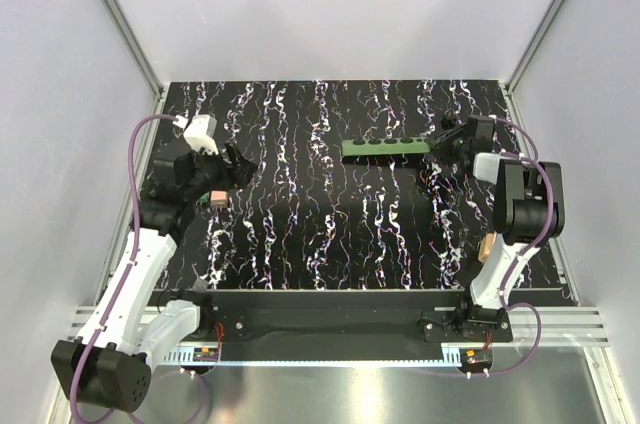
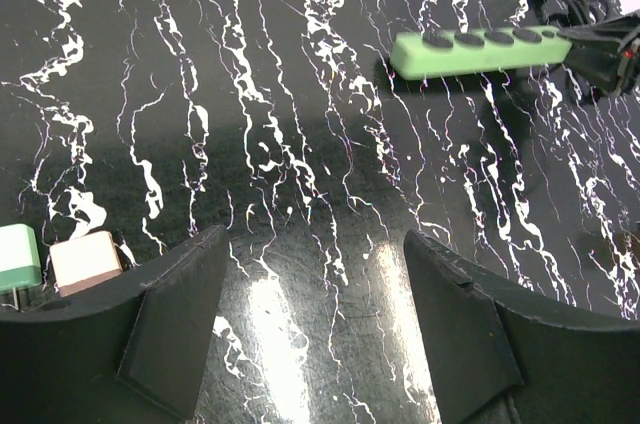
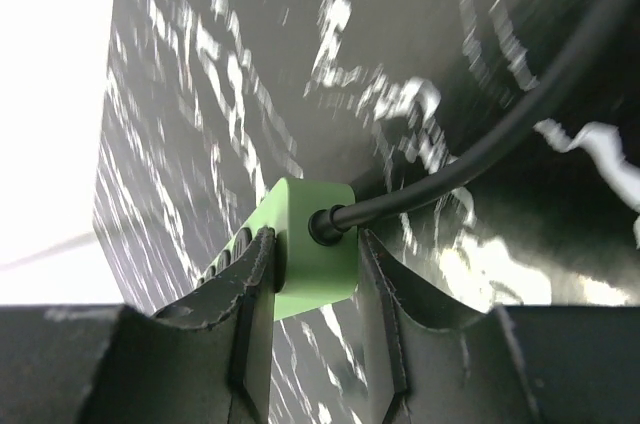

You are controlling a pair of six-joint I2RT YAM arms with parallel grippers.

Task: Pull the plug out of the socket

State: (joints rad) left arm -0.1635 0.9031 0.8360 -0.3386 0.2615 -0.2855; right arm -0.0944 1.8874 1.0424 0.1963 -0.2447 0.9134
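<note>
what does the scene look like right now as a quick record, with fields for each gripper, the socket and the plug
left gripper: open, empty, over bare table
right gripper: shut on the cord end of the socket
socket: green strip held up off the table, right of the middle; nothing plugged into the holes that show
plug: small green piece on the table beside the left gripper, apart from the socket
cord: black, leaves the strip's end between the right gripper's fingers
table: black with white marbling

No legible txt, labels or nos. anywhere in any view.
</note>
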